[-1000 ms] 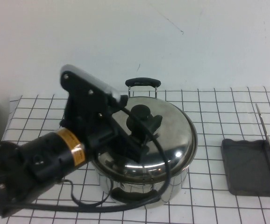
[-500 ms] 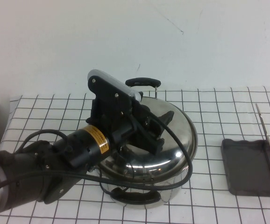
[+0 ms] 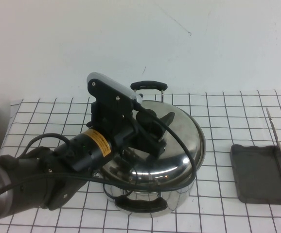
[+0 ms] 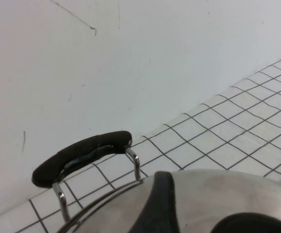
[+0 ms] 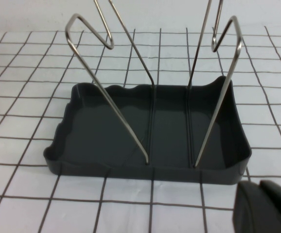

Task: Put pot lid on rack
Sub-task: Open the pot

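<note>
The round, domed, mirror-shiny steel pot lid (image 3: pixel 177 141) sits on the deep steel pot (image 3: pixel 145 196) with black handles at the middle of the checked surface (image 3: pixel 218 116). The left tool (image 3: pixel 152 130) hangs over the lid's centre, fingers spread either side of where the black knob should be, placed for a grip. The dark grey rectangular rack (image 3: pixel 257 179) with its wire bar waits empty at three o'clock. The right tool (image 5: pixel 267 208) sits just beside the rack; it is shut, holding nothing.

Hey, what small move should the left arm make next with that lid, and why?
Probably close the left pincer on the knob. It hangs at the centre of the pot lid, fingers apart, and the lid sits on the pot. The rack waits empty; the right pincer is beside it.
</note>
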Motion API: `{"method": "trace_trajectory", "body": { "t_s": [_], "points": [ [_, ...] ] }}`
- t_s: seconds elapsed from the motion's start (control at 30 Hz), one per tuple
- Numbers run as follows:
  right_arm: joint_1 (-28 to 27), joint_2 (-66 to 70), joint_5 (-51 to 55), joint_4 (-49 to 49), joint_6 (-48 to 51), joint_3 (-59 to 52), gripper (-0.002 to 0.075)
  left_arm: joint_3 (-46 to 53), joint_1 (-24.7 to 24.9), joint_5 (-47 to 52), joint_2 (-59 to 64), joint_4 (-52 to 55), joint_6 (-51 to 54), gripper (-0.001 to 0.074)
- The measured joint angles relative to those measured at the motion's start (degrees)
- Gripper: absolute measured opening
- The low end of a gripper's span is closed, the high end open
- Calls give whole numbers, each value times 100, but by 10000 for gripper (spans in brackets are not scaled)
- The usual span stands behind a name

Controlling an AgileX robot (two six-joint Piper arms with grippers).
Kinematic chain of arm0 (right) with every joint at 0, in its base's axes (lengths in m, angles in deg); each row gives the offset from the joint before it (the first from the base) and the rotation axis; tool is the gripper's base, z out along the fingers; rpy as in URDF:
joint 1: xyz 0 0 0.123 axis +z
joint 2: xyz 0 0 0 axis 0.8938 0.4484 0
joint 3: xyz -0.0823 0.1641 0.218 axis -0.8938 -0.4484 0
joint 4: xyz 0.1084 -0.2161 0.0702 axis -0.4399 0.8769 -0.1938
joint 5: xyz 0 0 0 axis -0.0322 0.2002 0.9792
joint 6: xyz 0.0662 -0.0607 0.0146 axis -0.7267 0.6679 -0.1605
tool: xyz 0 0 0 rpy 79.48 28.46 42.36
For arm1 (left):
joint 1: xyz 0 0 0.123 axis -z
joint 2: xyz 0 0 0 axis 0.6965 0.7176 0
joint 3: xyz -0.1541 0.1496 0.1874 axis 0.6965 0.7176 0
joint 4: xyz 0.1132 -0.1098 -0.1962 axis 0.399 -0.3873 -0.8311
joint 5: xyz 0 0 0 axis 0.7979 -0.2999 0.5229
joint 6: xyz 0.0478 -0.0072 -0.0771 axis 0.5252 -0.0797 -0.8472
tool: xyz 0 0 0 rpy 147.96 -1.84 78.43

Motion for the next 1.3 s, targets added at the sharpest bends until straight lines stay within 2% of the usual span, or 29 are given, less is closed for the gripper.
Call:
{"method": "trace_trajectory", "body": {
  "t_s": [0.23,0.3,0.4,0.6,0.8,0.9,1.07,1.17,1.3],
  "points": [
    [0,0,0,0,0,0,-3,0,0,21,194,65,-416,502],
    [0,0,0,0,0,0,-3,0,0,21,219,76,-452,447],
    [0,0,0,0,0,0,-3,0,-20,21,219,79,-462,321],
    [0,0,0,0,0,0,-3,-47,-23,183,68,342,-497,316],
    [0,0,0,0,0,0,-3,-233,-23,110,-757,478,-750,316],
    [0,0,0,0,0,0,-3,-236,-23,-6,-1179,500,-1459,316],
    [0,0,0,0,0,0,-3,-236,-23,-387,-1427,756,-3653,316],
    [0,0,0,0,0,0,-3,-236,-23,-910,-1306,813,-4199,316],
    [0,0,0,0,0,0,-3,-236,-23,-1930,-904,848,-4353,316]
  ]
}}
